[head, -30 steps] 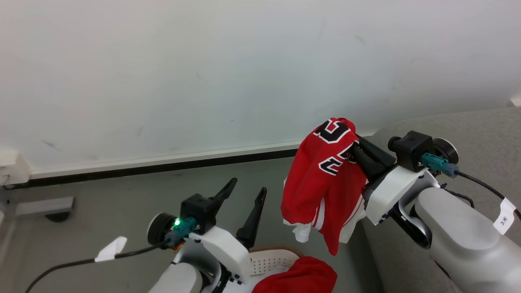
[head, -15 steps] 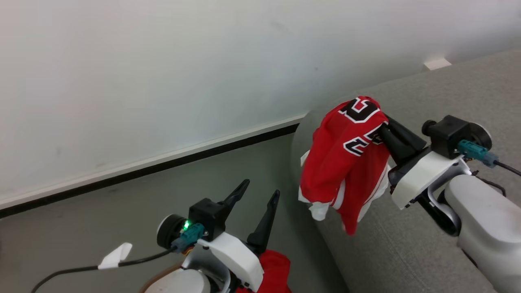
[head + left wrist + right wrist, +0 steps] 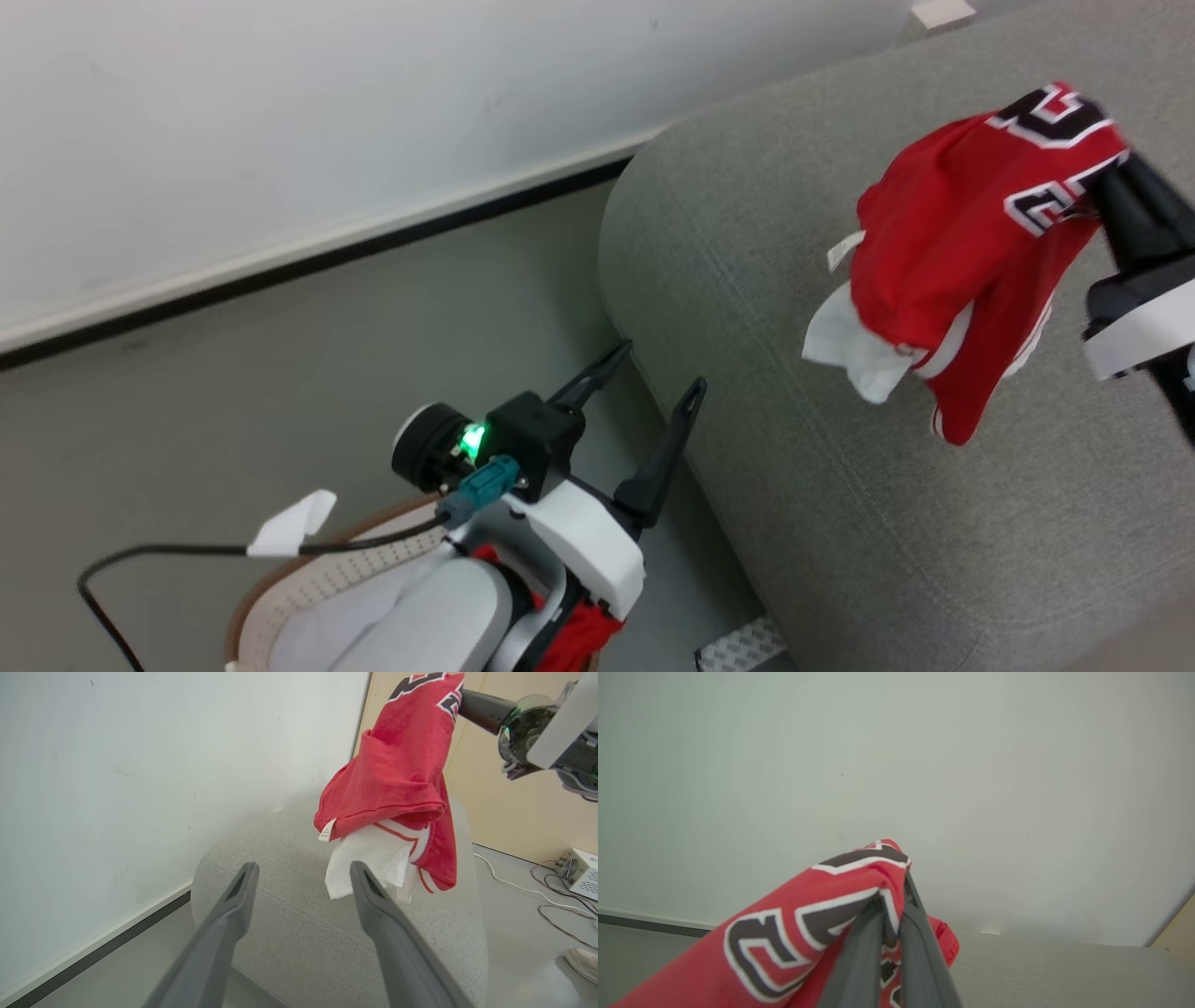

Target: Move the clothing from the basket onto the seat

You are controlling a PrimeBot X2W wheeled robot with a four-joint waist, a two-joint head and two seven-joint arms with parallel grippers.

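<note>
Basket (image 3: 308, 579), white, brown-rimmed, nearest, with a red garment (image 3: 579, 639) partly hidden; left gripper (image 3: 659, 366), fingers spread wide, empty, beside the seat's edge; seat (image 3: 747, 280), grey; jersey (image 3: 962, 252), red, hanging over the seat, pinched tight by the right gripper (image 3: 894, 891).

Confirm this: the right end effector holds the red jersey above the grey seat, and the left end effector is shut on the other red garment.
Not quite. The left end effector is open and empty, as the left wrist view shows. The right end effector does hold the jersey above the seat.
</note>
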